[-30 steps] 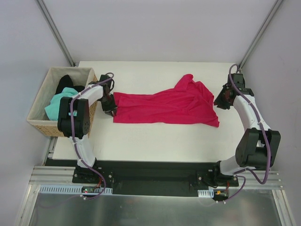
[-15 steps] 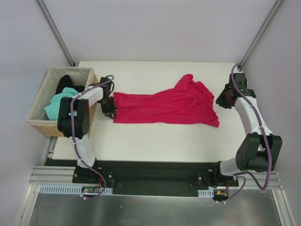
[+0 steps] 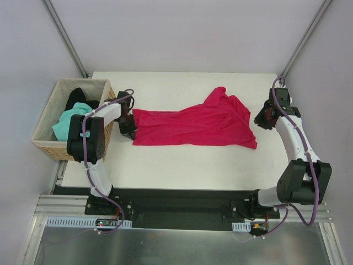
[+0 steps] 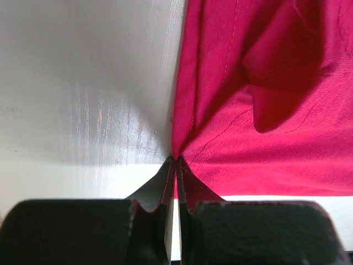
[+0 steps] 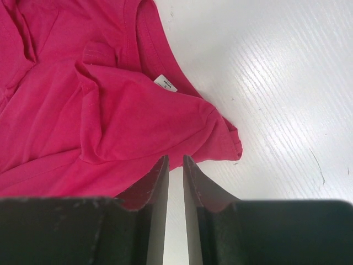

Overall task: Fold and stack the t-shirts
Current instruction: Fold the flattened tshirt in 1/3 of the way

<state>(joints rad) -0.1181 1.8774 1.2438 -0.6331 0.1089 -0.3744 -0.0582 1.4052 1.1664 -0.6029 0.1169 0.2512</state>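
Left gripper [image 4: 175, 161] pinched tight on the left edge of the crimson t-shirt [image 3: 193, 126]. Right gripper [image 5: 175, 160] jaws a narrow slit apart, tips over the shirt's right end, bare table [image 3: 182, 165] showing through the gap. Shirt lies rumpled, stretched left to right across mid-table; mint-green t-shirt [image 3: 65, 122] and black t-shirt [image 3: 76, 97] sit in the wicker basket [image 3: 47, 144] at far left.

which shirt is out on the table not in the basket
The crimson t-shirt; the mint-green t-shirt and black t-shirt sit bunched in the wicker basket.
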